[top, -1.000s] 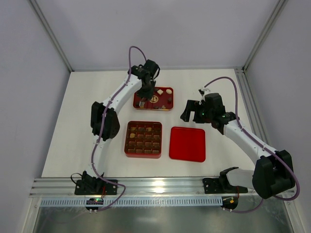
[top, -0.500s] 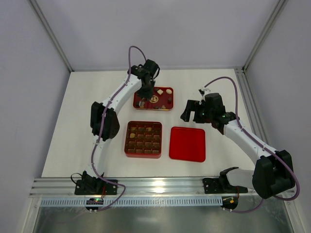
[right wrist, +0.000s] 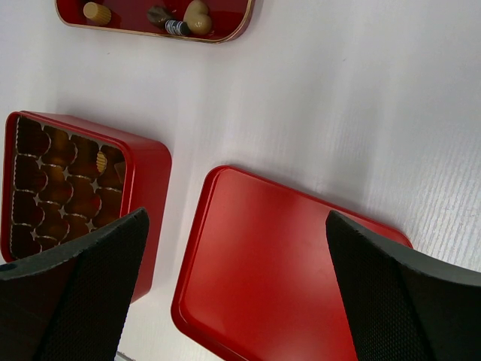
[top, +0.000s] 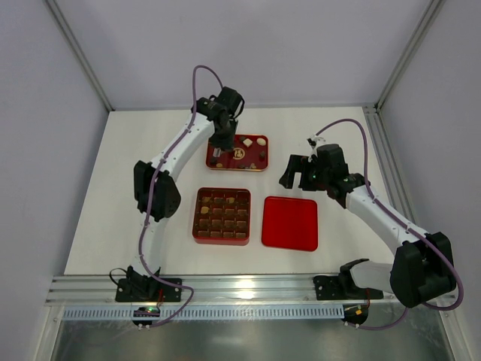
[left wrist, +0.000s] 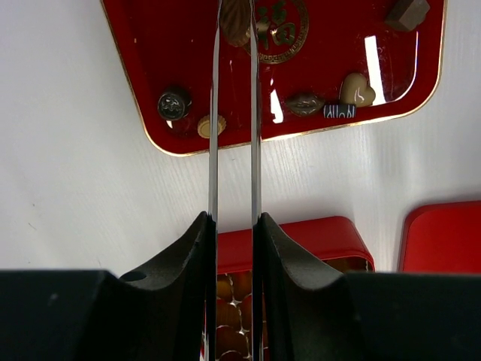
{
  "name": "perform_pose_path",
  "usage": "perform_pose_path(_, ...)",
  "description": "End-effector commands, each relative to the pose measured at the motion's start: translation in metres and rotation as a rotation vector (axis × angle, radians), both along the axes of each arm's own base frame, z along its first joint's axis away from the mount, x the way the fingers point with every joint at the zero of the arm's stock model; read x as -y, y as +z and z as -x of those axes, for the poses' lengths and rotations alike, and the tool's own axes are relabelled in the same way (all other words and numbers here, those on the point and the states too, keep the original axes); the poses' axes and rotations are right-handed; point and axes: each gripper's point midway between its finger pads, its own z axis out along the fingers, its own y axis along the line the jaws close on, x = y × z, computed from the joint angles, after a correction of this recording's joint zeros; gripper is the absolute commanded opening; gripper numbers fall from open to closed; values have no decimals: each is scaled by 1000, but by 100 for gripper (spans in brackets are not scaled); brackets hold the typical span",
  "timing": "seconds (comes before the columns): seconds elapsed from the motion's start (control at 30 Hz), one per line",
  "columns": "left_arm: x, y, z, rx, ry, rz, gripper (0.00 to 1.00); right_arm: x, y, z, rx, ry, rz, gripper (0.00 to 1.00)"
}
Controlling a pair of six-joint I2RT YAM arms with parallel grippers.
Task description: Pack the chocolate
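Loose chocolate pieces lie in a shallow red gold-rimmed tray [top: 251, 165] at the back, among them a tan heart [left wrist: 357, 90] and a round dark piece [left wrist: 173, 104]. My left gripper [top: 219, 144] hangs over the tray's left part. Its thin blades are shut on a ribbed brown chocolate [left wrist: 235, 21] between the tips of my left gripper [left wrist: 234, 9]. The red box [top: 222, 216] with brown compartments sits nearer, with a few pieces in its back row. My right gripper [top: 294, 171] stands wide open and empty above the table; in the right wrist view my right gripper [right wrist: 240, 286] frames the lid.
The flat red lid [top: 290, 222] lies right of the box, also the lid [right wrist: 285, 263] below my right fingers. The box wall [left wrist: 301, 241] shows under my left wrist. White table all round, with grey enclosure walls at the back and sides.
The left arm's elbow has swung left and the wrist has risen a little over the tray, its blades closing slightly on the ribbed piece. The right arm has not moved.
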Motion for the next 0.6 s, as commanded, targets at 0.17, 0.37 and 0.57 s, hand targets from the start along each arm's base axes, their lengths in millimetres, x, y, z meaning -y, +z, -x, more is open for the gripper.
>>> perform_pose_path(0.17,-7,45,7,68,15,41,27,-2,10,-10,47,3,-16,100)
perform_pose_path(0.37,-10,56,23,73,15,64,27,-4,10,-10,49,3,-23,100)
perform_pose_path(0.57,-15,64,52,61,6,79,27,-3,8,-12,51,-10,-21,100)
